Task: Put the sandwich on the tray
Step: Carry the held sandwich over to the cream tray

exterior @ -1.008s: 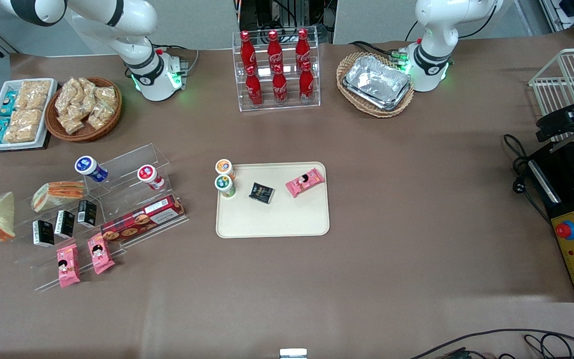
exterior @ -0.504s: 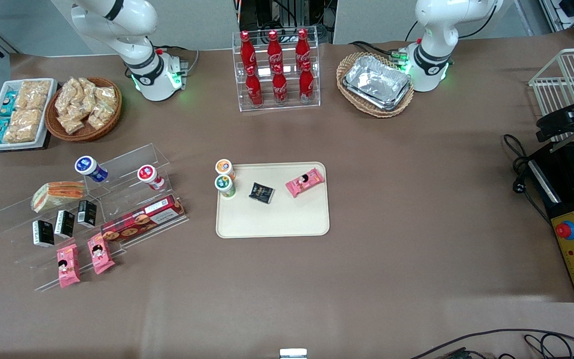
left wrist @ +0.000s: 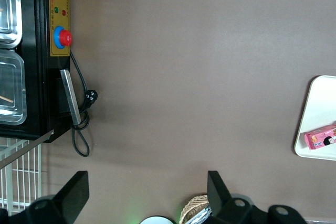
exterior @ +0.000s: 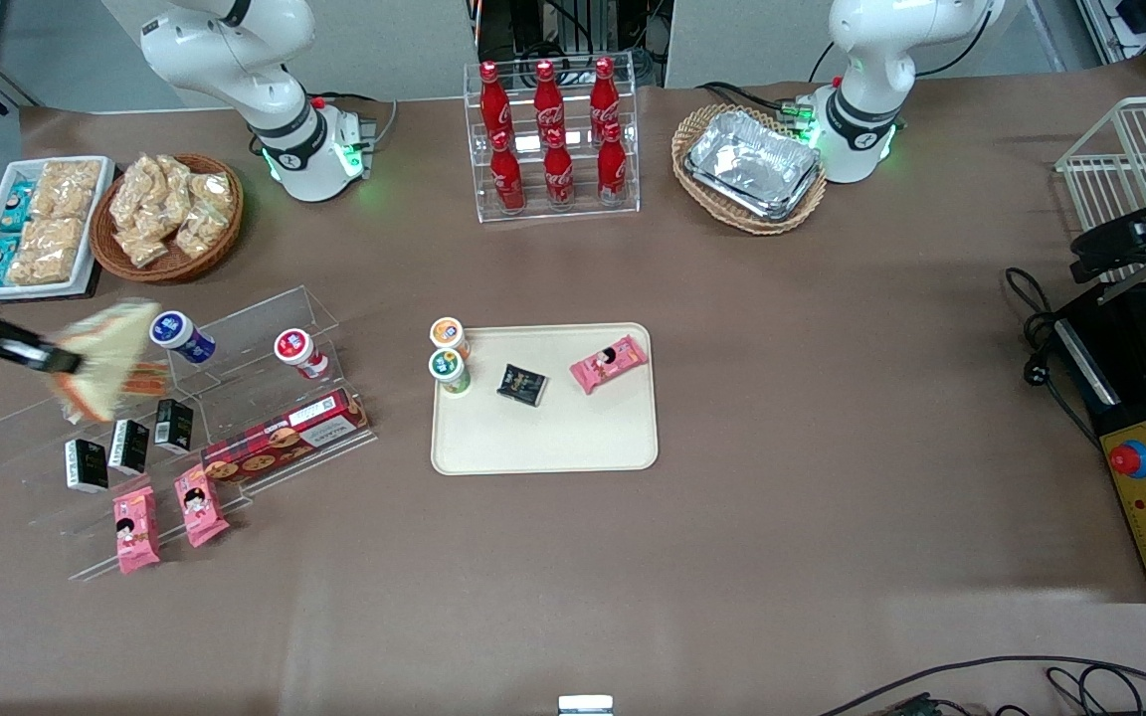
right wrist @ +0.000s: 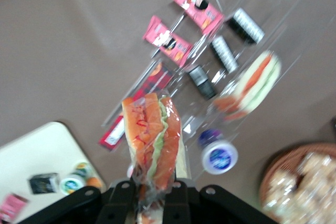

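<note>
My right gripper is shut on the sandwich, a clear-wrapped wedge with pale bread and orange-red filling. It holds it in the air above the acrylic stand at the working arm's end of the table. In the right wrist view the fingers pinch the sandwich by its wrapped end. The second wedge sandwich lies on the stand; in the front view only a sliver of it shows under the held one. The cream tray lies mid-table, well apart from the gripper; its corner also shows in the right wrist view.
The tray holds two small cups, a black packet and a pink snack pack. The stand carries yogurt cups, black cartons, a biscuit box and pink packs. A cola rack and snack baskets stand farther back.
The gripper with the sandwich has swung from the table's edge at the working arm's end to above the acrylic stand, nearer the tray. The second sandwich is now mostly covered.
</note>
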Tool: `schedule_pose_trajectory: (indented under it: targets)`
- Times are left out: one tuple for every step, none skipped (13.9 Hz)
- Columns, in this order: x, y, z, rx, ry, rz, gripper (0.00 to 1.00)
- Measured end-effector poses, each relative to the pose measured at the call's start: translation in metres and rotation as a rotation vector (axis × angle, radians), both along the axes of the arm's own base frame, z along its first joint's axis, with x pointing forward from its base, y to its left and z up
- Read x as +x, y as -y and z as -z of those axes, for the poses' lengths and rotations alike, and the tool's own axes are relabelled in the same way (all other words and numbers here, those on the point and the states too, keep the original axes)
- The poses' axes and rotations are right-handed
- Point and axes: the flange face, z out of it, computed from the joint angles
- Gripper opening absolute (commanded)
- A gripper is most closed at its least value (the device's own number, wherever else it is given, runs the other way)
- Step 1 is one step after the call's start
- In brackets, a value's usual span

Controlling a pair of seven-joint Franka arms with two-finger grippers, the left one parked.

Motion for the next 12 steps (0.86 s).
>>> schedule_pose_trajectory:
  targets:
    - [0.001,-0.035,0.001,-0.01,-0.006,0.067,0.03]
    - [0.0,-0.07,0.002,-0.021,-0.011,0.132,0.03]
    - [-0.002,-0.106,0.003,-0.031,-0.01,0.2,0.04]
    - [-0.005,-0.139,0.004,-0.039,-0.003,0.271,0.04]
    - [-0.006,-0.173,0.009,-0.034,0.006,0.359,0.04]
    - [-0.006,-0.203,0.019,-0.023,0.006,0.448,0.04]
    - [-0.003,-0.229,0.034,-0.017,0.005,0.535,0.04]
    - [0.001,-0.251,0.053,-0.022,0.006,0.613,0.04]
    - [0.006,-0.271,0.077,-0.036,0.011,0.679,0.05]
    - [0.011,-0.29,0.102,-0.055,0.02,0.733,0.05]
    - [0.014,-0.307,0.128,-0.074,0.03,0.776,0.05]
    - [0.017,-0.319,0.15,-0.084,0.031,0.808,0.05]
